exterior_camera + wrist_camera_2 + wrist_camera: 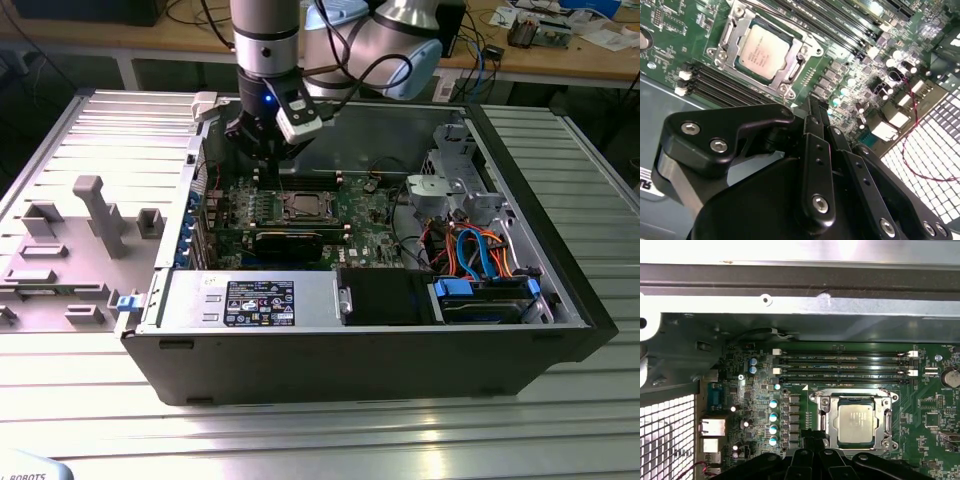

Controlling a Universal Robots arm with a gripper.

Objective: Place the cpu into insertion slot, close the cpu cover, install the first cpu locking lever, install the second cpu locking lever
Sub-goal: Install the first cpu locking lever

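Silver cpu (762,50) sits framed by the lowered cover (737,21) inside the case (400,355) — gripper (812,105) pressed together, empty, near the cover.

This is a robotics lab or electronics workshop. In the exterior view, a ribbed metal worktop (330,440) carries an open PC case (400,350) with its motherboard (365,212) and cpu (303,206) laid bare. At nine o'clock from the case lies a grey fixture plate (60,270) with moulded holders. A robot arm (265,40) reaches into the case from twelve o'clock. Beyond it, also at twelve o'clock, wooden benches (560,58) hold cables (190,12) and loose electronics (535,30).
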